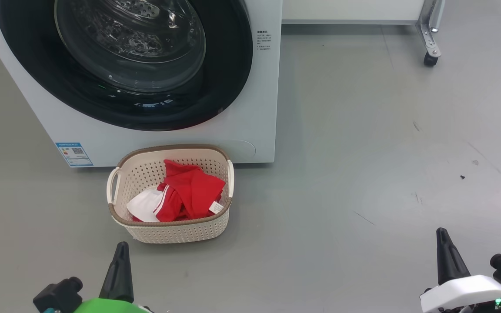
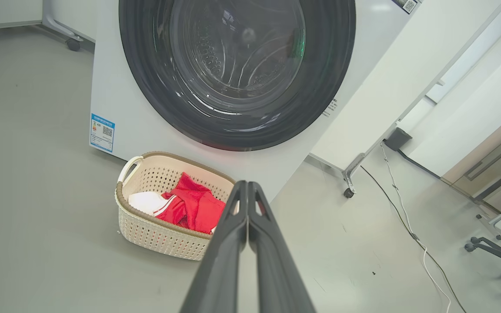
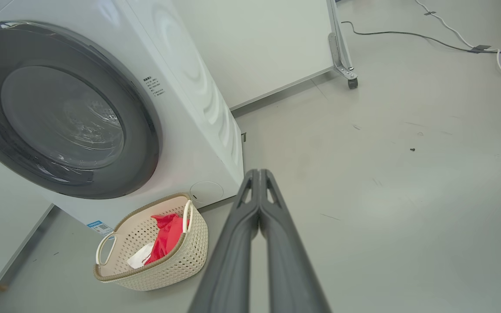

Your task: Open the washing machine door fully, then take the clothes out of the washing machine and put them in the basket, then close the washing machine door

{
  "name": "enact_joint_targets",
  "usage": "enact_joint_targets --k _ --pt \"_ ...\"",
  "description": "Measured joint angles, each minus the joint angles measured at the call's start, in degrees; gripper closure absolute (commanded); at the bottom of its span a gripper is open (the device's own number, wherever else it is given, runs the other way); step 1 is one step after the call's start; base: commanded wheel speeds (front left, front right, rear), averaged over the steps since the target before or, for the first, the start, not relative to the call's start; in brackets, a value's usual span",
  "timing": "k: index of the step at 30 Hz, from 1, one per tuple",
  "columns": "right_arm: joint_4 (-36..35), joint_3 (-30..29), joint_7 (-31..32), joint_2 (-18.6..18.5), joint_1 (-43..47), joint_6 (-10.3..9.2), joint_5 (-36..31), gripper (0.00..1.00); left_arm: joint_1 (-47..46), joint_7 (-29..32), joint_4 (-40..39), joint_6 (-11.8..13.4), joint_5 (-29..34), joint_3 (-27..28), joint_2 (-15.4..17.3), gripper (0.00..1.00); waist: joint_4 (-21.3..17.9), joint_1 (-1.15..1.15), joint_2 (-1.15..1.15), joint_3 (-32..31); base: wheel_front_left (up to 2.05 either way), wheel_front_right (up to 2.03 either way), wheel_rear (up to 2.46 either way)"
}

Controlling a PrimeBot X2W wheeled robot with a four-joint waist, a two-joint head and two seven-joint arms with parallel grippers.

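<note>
Got the left end effector [image 2: 247, 184] pinched shut and empty, well above the floor [image 1: 363, 174]. Then the door [image 1: 233, 65], closed flush on the washing machine [image 1: 259, 130]. Just in front, the basket [image 1: 172, 232] with the red-and-white clothes [image 1: 192, 191] piled inside. Far right, the right end effector [image 3: 259, 172], clamped shut too, holding nothing.

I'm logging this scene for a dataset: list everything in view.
washing machine: one, white, on the floor
door: one, black rim and clear glass, shut on the machine's front
basket: one, cream with brown rim, on the floor before the machine
clothes: one pile, red and white, in the basket
sticker: one, blue, machine's lower front corner
castors: two, black, under metal legs, one on each side of the machine
left hand: one, dark fingers, shut, empty
right hand: one, dark fingers, shut, empty
</note>
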Motion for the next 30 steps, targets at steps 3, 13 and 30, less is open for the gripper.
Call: enact_joint_targets --k 3,13,30 --pt "0.2 -0.5 0.6 0.3 -0.5 0.05 1.9 1.00 0.0 0.6 0.0 0.0 -2.1 0.4 0.0 1.00 0.0 0.00 0.00 0.0 0.00 0.00 0.00" --pt "0.8 -2.1 2.6 1.0 -1.2 0.52 8.1 1.00 -0.1 2.3 0.3 -0.8 -8.4 1.7 0.3 1.00 -0.2 0.00 0.00 0.0 0.00 0.00 0.00" --pt "1.8 -4.5 5.9 1.8 -3.2 0.76 18.3 1.00 -0.9 5.2 1.5 -1.9 -18.7 4.0 0.8 1.00 -0.4 0.00 0.00 0.0 0.00 0.00 0.00"
